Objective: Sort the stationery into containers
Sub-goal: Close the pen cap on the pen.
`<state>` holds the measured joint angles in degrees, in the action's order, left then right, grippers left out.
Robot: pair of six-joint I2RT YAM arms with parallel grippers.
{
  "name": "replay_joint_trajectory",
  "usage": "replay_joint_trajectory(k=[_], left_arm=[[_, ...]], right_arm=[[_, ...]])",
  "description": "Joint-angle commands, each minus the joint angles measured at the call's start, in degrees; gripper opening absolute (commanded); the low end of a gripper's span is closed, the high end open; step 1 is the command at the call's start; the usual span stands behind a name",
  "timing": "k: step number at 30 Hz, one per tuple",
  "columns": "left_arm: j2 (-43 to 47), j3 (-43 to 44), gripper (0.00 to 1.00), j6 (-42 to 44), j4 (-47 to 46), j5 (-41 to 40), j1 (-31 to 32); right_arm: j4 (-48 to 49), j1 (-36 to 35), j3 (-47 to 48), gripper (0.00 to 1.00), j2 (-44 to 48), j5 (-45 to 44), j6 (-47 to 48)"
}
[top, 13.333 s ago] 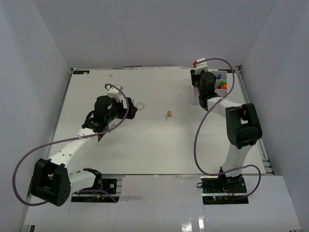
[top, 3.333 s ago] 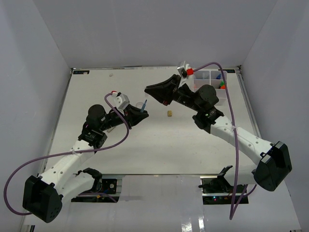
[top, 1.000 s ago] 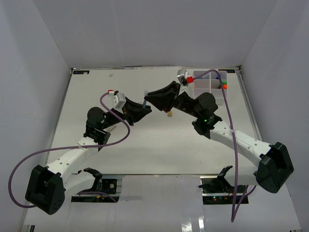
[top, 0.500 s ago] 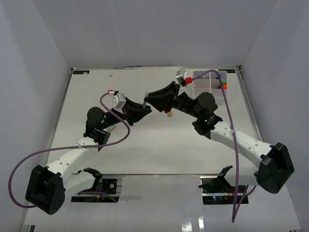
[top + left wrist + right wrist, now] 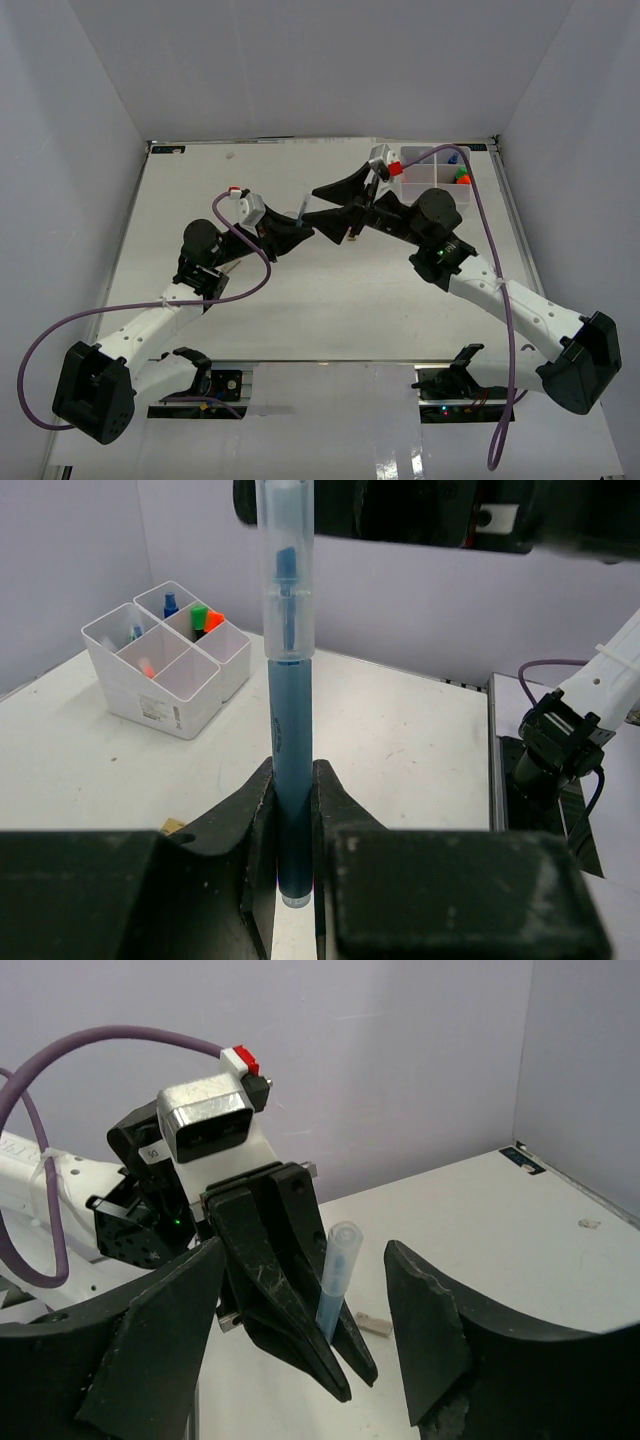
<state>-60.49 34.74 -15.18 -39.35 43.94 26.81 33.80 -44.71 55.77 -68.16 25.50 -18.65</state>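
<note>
White table (image 5: 250, 300) inside plain pale walls, both arms meeting over the middle of it. Status:

- left gripper (image 5: 293, 780) clamped on the lower barrel of the blue pen (image 5: 292, 720), pen upright, clear cap end up, held off the table
- right gripper (image 5: 305, 1255) jaws spread wide, one finger either side of the pen's upper end, neither touching it. Looks like a left-to-right handover that hasn't been taken yet
- organiser boxes (image 5: 420, 165) sit at the far right corner, well apart from the pen. Already loaded in part: capped markers (image 5: 205, 620) in green and orange in one compartment, a blue-capped piece (image 5: 171, 606) in the next, something small and orange in a nearer one. At least one compartment looks empty
- tan block (image 5: 172, 826) on the table just beside the grippers, not sorted

My read: past the start, nowhere near closed out. Pen needs the right arm to grip, the left to let go, then a carry to the boxes. Block needs its own pick after that. Any other loose stationery could be hidden under the arms, can't tell from these views
</note>
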Motion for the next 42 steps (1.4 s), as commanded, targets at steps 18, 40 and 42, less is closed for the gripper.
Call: replay_joint_trajectory(k=[18,40,42], left_arm=[[0.9,2.6,0.01,3.4,5.8,0.9,0.2],[0.9,3.0,0.0,2.9,6.7,-0.8,0.2],[1.1,3.0,0.0,2.8,6.7,-1.1,0.2]], right_arm=[[-18.6,-0.3,17.4,0.7,-5.8,-5.8,5.3],[-18.3,-1.3,16.2,0.42,-8.4,-4.7,3.6],[-18.3,-1.3,16.1,0.41,-8.5,-4.6,3.7]])
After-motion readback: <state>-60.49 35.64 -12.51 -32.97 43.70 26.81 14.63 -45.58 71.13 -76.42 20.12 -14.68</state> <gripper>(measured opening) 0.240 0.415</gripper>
